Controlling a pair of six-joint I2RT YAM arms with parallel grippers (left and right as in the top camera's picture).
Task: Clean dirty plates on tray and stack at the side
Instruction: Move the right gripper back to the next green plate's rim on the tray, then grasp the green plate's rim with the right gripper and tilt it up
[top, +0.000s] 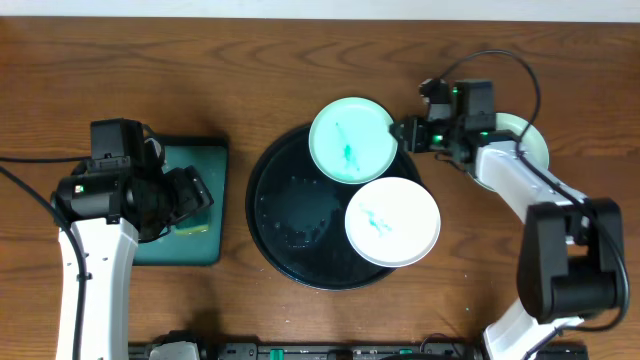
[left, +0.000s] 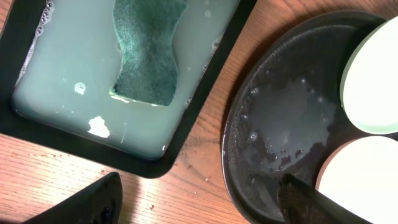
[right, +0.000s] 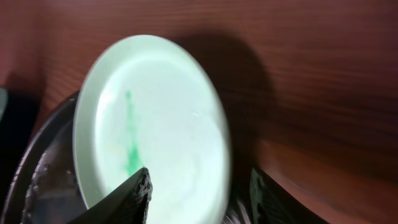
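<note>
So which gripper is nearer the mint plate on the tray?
Right. The right gripper is at the rim of the mint plate, fingers either side of it. The left gripper hangs over the sponge tray, across the black tray from the plate.

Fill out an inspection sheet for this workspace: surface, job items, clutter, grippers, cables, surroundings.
Surface: wooden table.
Job's things: wet black tray carrying smeared mint plate and smeared white plate; third plate on table under right arm.
Clutter: none; teal tray of soapy water with sponge is for washing the plates.
Grippers: left gripper open above teal tray; right gripper straddles mint plate's rim, grip unclear.
Cables: black cable loops above right arm.
Surroundings: nothing seen.
</note>
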